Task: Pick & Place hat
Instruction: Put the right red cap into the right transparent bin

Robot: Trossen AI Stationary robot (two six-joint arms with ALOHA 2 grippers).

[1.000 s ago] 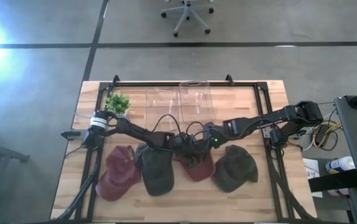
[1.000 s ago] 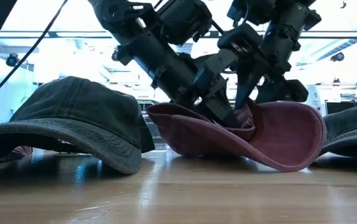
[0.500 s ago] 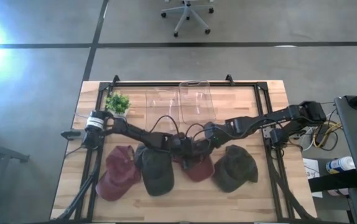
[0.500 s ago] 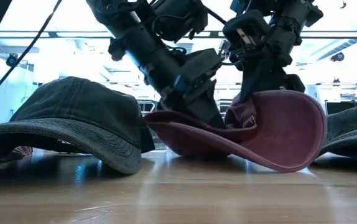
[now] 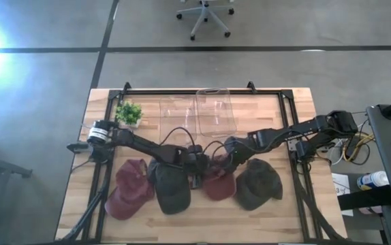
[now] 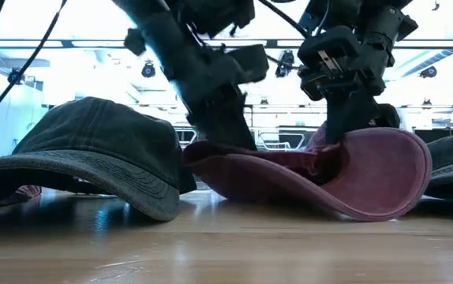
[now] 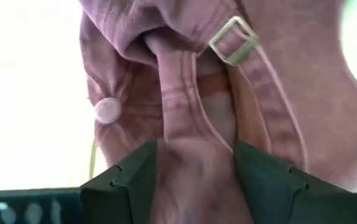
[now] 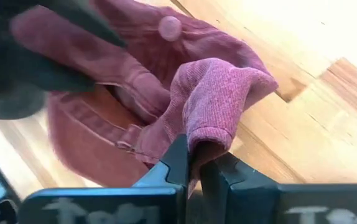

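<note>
A red hat (image 5: 217, 184) lies crumpled on the table (image 5: 277, 109) between a dark green hat (image 5: 170, 185) and an olive hat (image 5: 257, 182). Its underside rests on the wood, and its brim (image 6: 400, 166) curls upward. My left gripper (image 5: 199, 177) is open at the hat's left, rear edge, near the buckle strap (image 7: 231, 38). A ridge of cloth lies between its fingers. My right gripper (image 5: 225, 169) comes down onto the crown and is shut on a fold of it. The crown button (image 8: 169, 28) shows in both wrist views. My left gripper (image 7: 197, 186) has a ridge of the hat's rear cloth (image 7: 194, 149) between its fingers, beside the strap. The cloth reaches both inner sides. The fingers slant down from above. My right gripper (image 8: 194, 165) pinches a raised fold of the crown cloth (image 8: 200, 140) between its fingers, slanting down from above. The rest of the hat lies on the table.
A maroon hat (image 5: 129, 188) lies at the near left. A clear bin (image 5: 212, 112) stands at the table's far middle, with a small potted plant (image 5: 129, 112) to its left. Bare wood lies in front of the hats.
My right gripper has shut on the fold of the red hat's crown. My left gripper has gone toward the table's near-left and rolled, and now stands more upright at the hat's rear edge. The hat's brim end has shifted a little to the right and risen.
</note>
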